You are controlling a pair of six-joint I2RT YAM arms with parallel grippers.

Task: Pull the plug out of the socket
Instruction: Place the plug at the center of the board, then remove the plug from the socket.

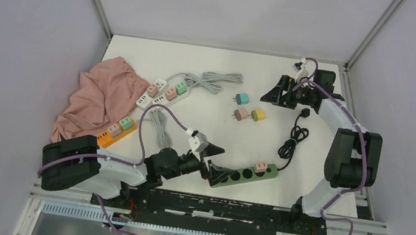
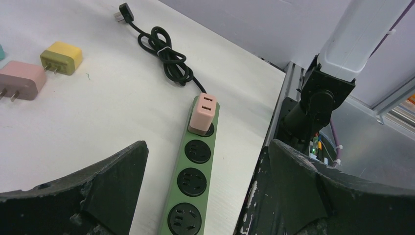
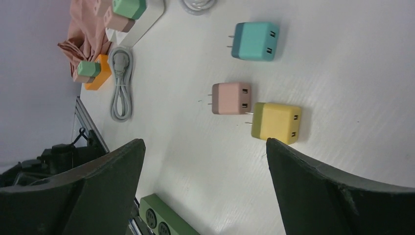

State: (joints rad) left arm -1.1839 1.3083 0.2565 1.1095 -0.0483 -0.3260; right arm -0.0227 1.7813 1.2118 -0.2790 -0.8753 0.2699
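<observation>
A green socket strip (image 1: 245, 174) lies near the table's front edge, with a pink plug (image 1: 260, 166) seated in its end socket by the black cord. My left gripper (image 1: 216, 162) is open at the strip's near end, one finger on each side, touching nothing. In the left wrist view the strip (image 2: 198, 152) runs between the fingers and the pink plug (image 2: 204, 113) stands upright further along. My right gripper (image 1: 271, 94) hovers open and empty at the back right. From the right wrist, that gripper (image 3: 204, 142) looks down on the loose plugs.
Loose teal (image 1: 242, 99), pink (image 1: 241, 114) and yellow (image 1: 258, 115) plugs lie mid-table. A coiled black cord (image 1: 293, 139) leads from the green strip. A white strip (image 1: 160, 93) and an orange strip (image 1: 113, 133), both with plugs, sit left by a pink cloth (image 1: 97, 99).
</observation>
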